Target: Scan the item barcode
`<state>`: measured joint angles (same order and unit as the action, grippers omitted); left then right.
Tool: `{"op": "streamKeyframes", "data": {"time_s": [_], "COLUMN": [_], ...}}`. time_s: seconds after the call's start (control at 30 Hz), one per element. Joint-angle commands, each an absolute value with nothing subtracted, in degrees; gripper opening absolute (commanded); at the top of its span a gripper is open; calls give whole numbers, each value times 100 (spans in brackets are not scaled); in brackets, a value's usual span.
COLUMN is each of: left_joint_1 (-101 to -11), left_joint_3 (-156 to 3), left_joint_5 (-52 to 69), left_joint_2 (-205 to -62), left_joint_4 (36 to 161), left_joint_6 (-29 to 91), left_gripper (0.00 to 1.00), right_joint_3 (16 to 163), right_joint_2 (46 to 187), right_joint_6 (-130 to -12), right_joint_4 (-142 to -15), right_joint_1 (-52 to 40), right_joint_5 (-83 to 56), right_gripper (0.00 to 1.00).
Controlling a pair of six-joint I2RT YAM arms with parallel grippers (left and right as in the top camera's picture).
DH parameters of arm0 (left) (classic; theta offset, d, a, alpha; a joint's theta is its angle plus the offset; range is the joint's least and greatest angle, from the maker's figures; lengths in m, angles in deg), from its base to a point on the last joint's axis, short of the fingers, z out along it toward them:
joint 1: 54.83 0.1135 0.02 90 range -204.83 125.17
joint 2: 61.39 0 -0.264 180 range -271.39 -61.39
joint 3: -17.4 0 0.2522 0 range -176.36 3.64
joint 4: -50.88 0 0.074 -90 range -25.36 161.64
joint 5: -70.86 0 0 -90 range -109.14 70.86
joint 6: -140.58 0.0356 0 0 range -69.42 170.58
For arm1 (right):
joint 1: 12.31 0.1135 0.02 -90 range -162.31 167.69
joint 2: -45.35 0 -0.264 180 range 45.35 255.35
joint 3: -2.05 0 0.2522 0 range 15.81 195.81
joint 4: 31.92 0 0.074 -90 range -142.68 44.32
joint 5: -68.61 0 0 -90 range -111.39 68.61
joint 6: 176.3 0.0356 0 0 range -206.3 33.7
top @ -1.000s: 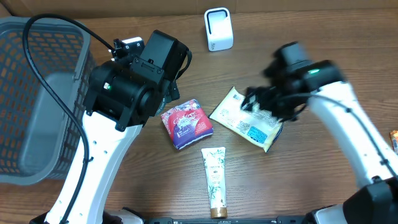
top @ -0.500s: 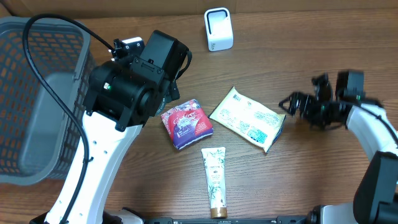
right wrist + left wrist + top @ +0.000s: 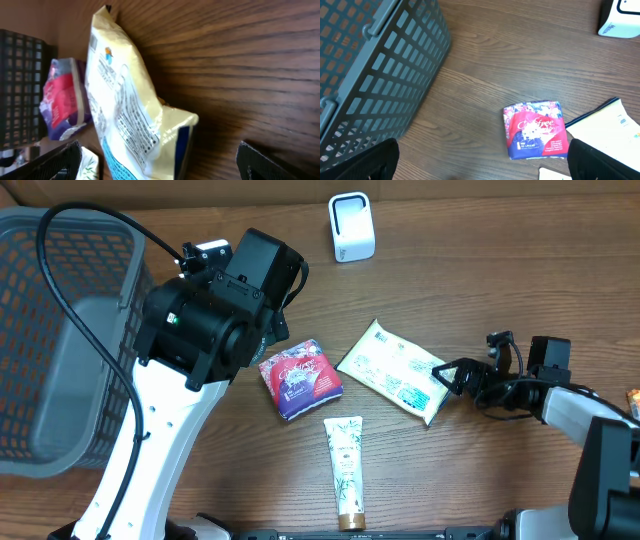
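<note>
The cream packet (image 3: 395, 370) lies flat near the middle of the wooden surface (image 3: 480, 280), well apart from the white scanner (image 3: 351, 226). The right hand (image 3: 448, 378) sits low just beside the packet's right edge, spread wide and holding nothing. The left hand (image 3: 485, 165) hangs wide open and empty above a red pack (image 3: 299, 377), near the grey basket (image 3: 60, 340).

- Pale yellow packet (image 3: 396, 370): puffy pouch with dark print and a blue panel at one end; lay skewed on the desk (image 3: 520, 290), right of centre.
- Red-and-purple pack (image 3: 300, 377): small, squarish; lay flat just left of the packet.
- White tube (image 3: 347, 470): brownish cap toward the near edge; lay lengthwise below both.
- White scanner (image 3: 351, 226): stood upright near the far edge.
</note>
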<state>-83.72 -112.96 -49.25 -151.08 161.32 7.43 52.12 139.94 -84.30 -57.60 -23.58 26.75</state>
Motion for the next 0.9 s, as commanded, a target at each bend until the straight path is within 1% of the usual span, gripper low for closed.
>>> {"op": "streamKeyframes", "data": {"time_s": [0.0, 0.2, 0.37, 0.4, 0.47, 0.5, 0.53, 0.73, 0.87], "left_joint_1": [-8400, -8400, -8400, -8400, -8400, -8400, -8400, -8400, -8400], "left_joint_3": [-11298, -11298, -11298, -11298, -11298, -11298, -11298, -11298, -11298], "left_joint_5": [-4927, -4927, -4927, -4927, -4927, -4927, -4927, -4927, -4925], "left_joint_2": [-15108, -15108, -15108, -15108, -15108, -15108, -15108, -15108, -15108], "left_joint_4": [16143, 16143, 16143, 16143, 16143, 16143, 16143, 16143, 16143], "left_joint_6": [684, 684, 684, 684, 684, 684, 684, 684, 684], "left_gripper": [100, 100, 100, 100, 100, 100, 100, 99, 100], "right_joint_3": [5088, 5239, 5534, 5575, 5617, 5617, 5617, 5641, 5789], "right_joint_2": [14533, 15342, 15895, 15983, 16125, 16138, 16140, 16140, 16031], "right_joint_6": [-8262, -8142, -8009, -8011, -8006, -8009, -8026, -8052, -8054], "right_joint_4": [-5566, -5148, -5080, -5063, -5008, -4995, -4976, -4829, -4897], "right_joint_1": [-2306, -1613, -997, -964, -959, -979, -992, -1014, -1014], "right_joint_5": [2644, 2729, 2301, 2270, 2283, 2281, 2275, 2318, 2911], "right_gripper": [100, 100, 100, 84, 30, 13, 4, 4, 4]}}
